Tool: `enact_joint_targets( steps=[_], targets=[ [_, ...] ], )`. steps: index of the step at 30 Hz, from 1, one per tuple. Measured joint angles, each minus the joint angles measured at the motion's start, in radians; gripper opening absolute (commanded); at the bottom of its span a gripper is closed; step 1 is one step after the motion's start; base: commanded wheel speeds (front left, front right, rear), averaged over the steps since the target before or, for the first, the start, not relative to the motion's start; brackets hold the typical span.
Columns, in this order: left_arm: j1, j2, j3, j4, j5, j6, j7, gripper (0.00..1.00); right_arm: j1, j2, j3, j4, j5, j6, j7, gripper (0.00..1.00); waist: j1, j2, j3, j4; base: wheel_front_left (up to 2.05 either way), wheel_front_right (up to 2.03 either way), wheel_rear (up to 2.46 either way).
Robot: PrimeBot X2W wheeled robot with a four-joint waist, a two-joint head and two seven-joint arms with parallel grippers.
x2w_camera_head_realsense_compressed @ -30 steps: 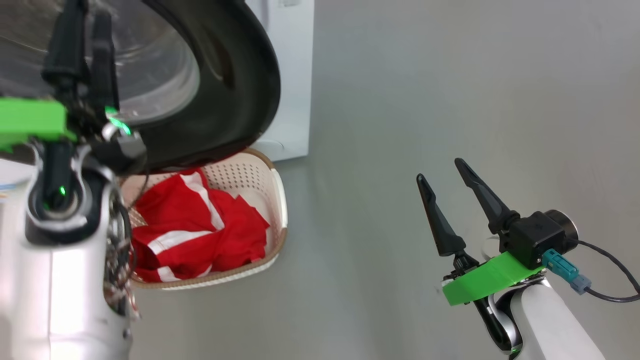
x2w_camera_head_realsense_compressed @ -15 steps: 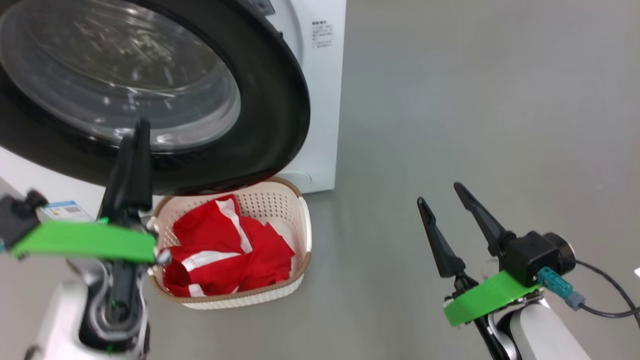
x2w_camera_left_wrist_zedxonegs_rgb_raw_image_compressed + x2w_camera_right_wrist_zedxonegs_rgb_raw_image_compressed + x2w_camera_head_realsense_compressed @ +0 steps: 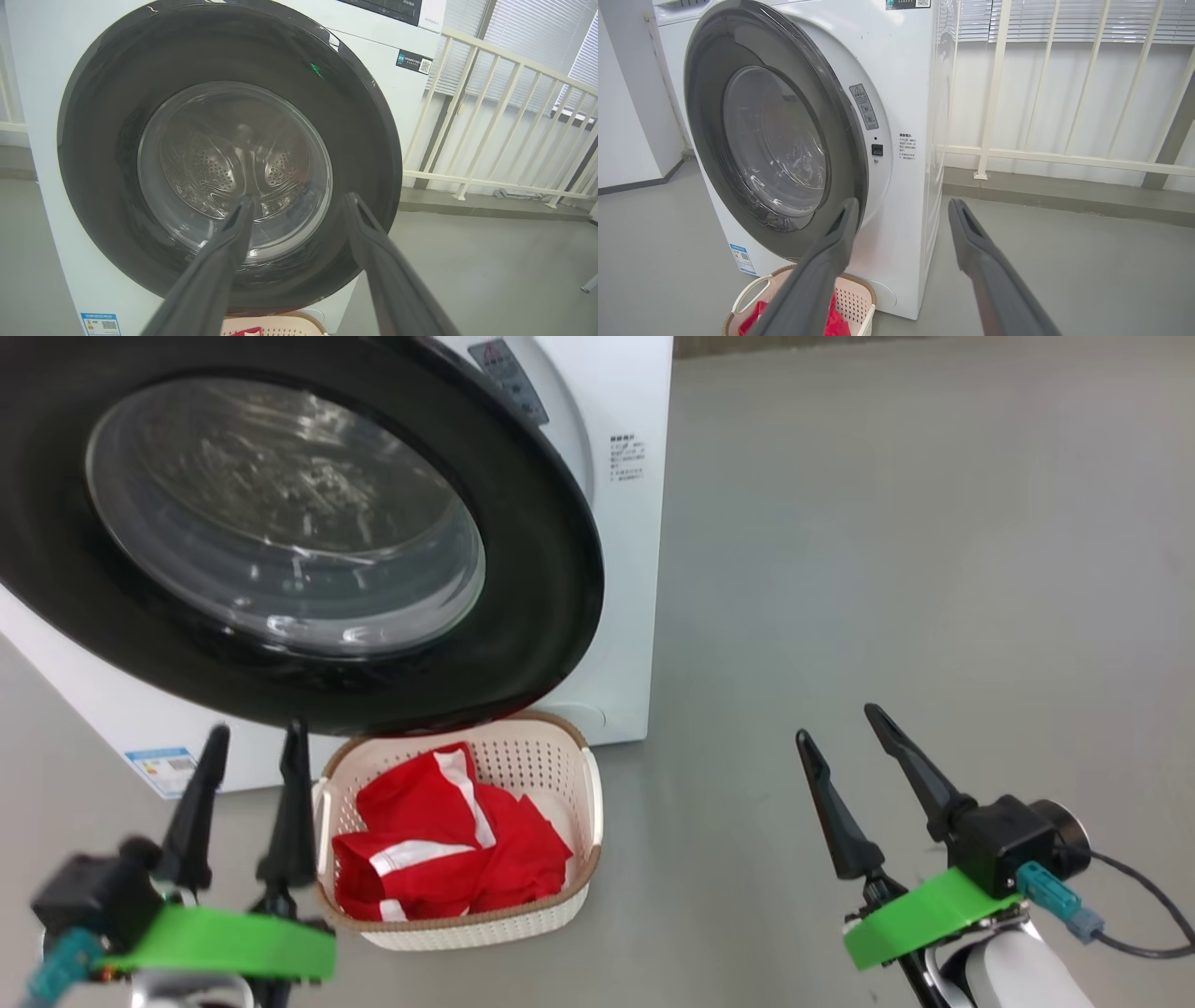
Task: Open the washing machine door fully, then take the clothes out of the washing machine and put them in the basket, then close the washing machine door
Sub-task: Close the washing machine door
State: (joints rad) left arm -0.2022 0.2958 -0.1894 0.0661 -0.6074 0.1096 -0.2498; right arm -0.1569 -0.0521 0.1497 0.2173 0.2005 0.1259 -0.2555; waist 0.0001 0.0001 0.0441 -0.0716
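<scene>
The washing machine [image 3: 625, 411] stands at upper left, white and boxy. Its door [image 3: 551, 569] [image 3: 93, 140] [image 3: 705, 140] is swung against the front; in the right wrist view its right edge stands slightly off and a small latch slot shows beside it. Below the door, the basket [image 3: 579, 896] [image 3: 859, 298] sits on the floor holding the red clothes [image 3: 439, 859] [image 3: 838, 322]. My left gripper [image 3: 257, 733] [image 3: 300, 199] is open and empty, left of the basket, pointing at the door glass. My right gripper [image 3: 837, 723] [image 3: 903, 203] is open and empty, well to the right.
A blue label [image 3: 163, 770] marks the machine's lower front. A white railing [image 3: 994, 154] [image 3: 467, 177] runs along the wall beside the machine. Bare grey floor [image 3: 887, 569] stretches to the right of the machine and basket.
The head camera has pulled back, showing more of the machine. My left gripper has dropped from in front of the door to the lower left, staying open. The right gripper kept its pose.
</scene>
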Motion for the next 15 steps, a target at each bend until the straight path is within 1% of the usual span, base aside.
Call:
enact_joint_targets(
  steps=[1, 2, 9, 15],
  targets=[
    [0.037, -0.005, 0.007, -0.02, 0.054, 0.006, 0.0, 1.0, 0.015, 0.0, -0.003, -0.004, -0.005, 0.0, 0.0, 1.0, 0.0, 0.0, -0.012, 0.0, 0.0, 0.0, 0.0],
    [0.037, -0.005, 0.007, -0.02, 0.054, 0.006, 0.0, 1.0, 0.015, 0.0, -0.003, -0.004, -0.005, 0.0, 0.0, 1.0, 0.0, 0.0, -0.012, 0.0, 0.0, 0.0, 0.0],
    [0.147, -0.04, 0.053, -0.066, 0.173, 0.002, -0.004, 1.0, 0.035, 0.0, -0.013, -0.018, -0.008, 0.0, 0.0, 1.0, -0.0001, -0.0001, -0.035, -0.001, 0.0, 0.0, 0.0],
    [0.228, -0.094, 0.103, -0.065, 0.224, -0.031, -0.004, 1.0, 0.063, 0.0, -0.012, -0.027, -0.007, 0.0, 0.0, 1.0, -0.0001, 0.0, -0.052, -0.005, 0.0, 0.0, 0.0]
  ],
)
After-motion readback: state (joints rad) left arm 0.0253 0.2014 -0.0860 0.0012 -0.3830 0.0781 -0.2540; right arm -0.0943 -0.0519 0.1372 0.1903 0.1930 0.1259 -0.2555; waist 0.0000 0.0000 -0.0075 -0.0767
